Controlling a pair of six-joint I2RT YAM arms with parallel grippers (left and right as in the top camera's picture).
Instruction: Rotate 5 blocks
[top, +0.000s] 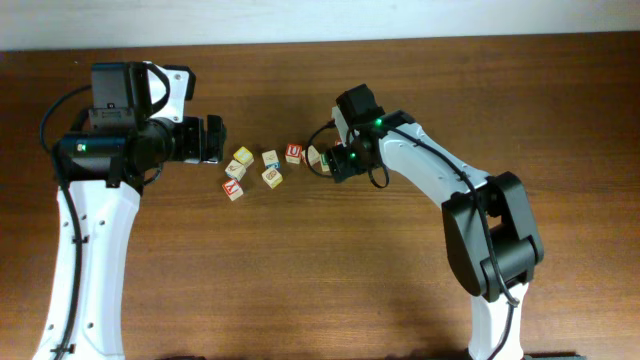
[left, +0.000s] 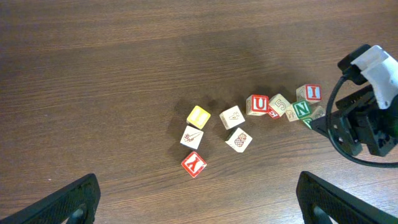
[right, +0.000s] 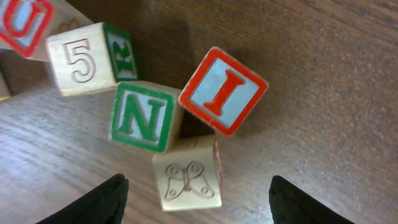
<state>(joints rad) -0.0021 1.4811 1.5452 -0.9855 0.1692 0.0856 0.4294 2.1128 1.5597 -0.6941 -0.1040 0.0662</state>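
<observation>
The right end effector (right: 198, 190), jaws apart and holding nothing, straddles the butterfly block (right: 186, 177) beside the green "N" block (right: 142, 118); the left end effector (left: 199, 202) gapes wide, well apart from it.

A dark brown wooden table (top: 300, 280) with a fine lengthwise grain fills nearly every view. Along its far edge, the overhead camera shows a plain white strip (top: 300, 20). Ten small cubes rest flat on the tabletop near its middle. One has a yellow top face (left: 199, 116) with a pale mark on it. Another is a white-faced cube with a red frame and a red letter "Y" (left: 193, 163). It is turned slightly askew and sits near the yellow one without touching it.
</observation>
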